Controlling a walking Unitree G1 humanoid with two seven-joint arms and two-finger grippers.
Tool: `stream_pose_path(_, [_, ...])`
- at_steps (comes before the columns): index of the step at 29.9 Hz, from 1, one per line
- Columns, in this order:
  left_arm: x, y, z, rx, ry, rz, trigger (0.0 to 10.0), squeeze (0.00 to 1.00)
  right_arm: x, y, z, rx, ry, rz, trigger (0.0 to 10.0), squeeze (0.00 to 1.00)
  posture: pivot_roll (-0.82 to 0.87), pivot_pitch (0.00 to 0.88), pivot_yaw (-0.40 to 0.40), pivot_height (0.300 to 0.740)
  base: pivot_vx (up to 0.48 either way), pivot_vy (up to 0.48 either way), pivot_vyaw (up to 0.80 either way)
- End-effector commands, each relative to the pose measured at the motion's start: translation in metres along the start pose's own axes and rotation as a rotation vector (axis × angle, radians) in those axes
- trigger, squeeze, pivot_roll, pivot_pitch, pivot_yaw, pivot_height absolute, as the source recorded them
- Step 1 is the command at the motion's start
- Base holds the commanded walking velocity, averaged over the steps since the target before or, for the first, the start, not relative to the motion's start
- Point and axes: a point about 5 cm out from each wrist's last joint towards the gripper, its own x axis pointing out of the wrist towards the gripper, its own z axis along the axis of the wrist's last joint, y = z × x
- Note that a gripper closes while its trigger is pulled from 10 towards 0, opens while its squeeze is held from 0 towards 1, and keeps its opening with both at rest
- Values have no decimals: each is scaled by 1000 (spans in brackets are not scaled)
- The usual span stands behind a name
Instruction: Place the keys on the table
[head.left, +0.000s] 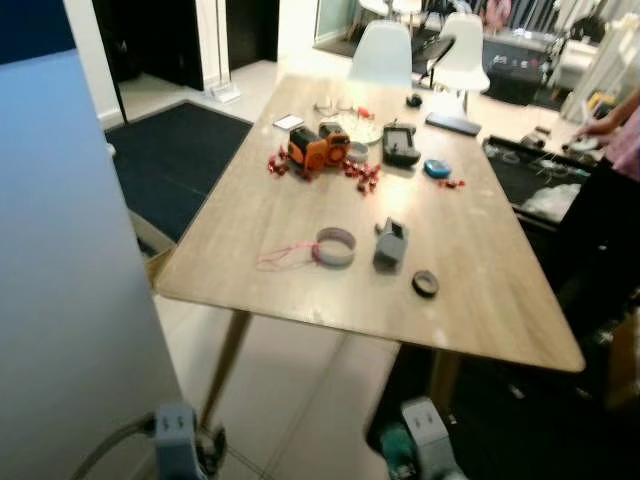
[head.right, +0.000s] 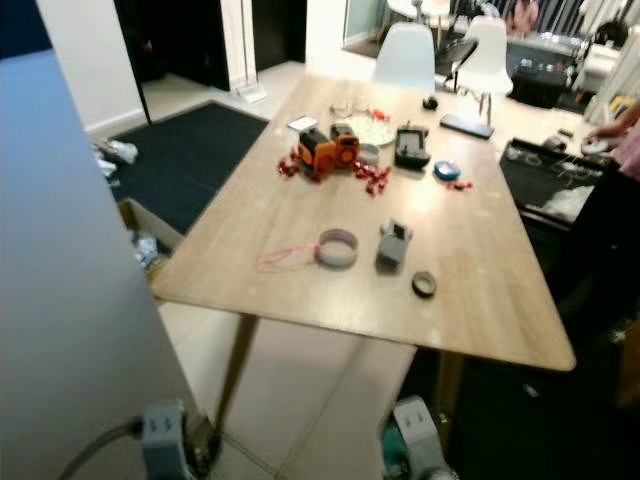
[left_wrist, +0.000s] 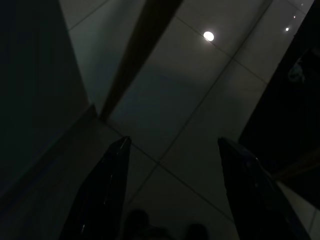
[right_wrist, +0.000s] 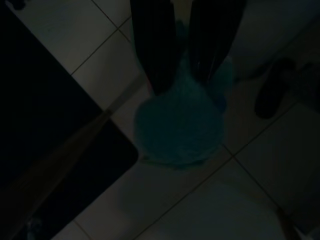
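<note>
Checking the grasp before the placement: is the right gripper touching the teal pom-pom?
Touching. The right wrist view shows the right gripper with both black fingers pressed into the teal pom-pom, no gap between them.

Wooden table (head.left: 300, 260), long, light top, on a pale tiled floor (head.left: 300, 400). On it: orange device (head.left: 318, 146) among scattered small red pieces (head.left: 365, 176); black handheld controller (head.left: 400, 144); blue round object (head.left: 437, 168); grey ring (head.left: 335, 246) with pink cord (head.left: 283, 258); grey block (head.left: 391, 244); black ring (head.left: 425, 283). Two white chairs (head.left: 381, 53) at far end. Dark rug (head.left: 180, 150) to the left. A person's arm (head.left: 612, 122) at the right edge.
</note>
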Motion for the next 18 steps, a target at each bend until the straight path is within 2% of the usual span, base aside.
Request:
stream_pose_path(1, [-2, -1, -4, -4, 11, -3, 10000, 0, -2, -5, -4, 16, 14, -22, 10000, 0, 49, 65, -82, 740, 0, -386, 0])
stream_pose_path(2, [-2, 0, -4, -1, 14, 0, 10000, 0, -2, -5, -5, 17, 15, -22, 10000, 0, 49, 66, -81, 740, 0, -371, 0])
stream_pose_path(18, [-2, 2, -6, 6, 36, 2, 10000, 0, -2, -5, -5, 12, 19, -25, 10000, 0, 55, 60, -79, 740, 0, 0, 0])
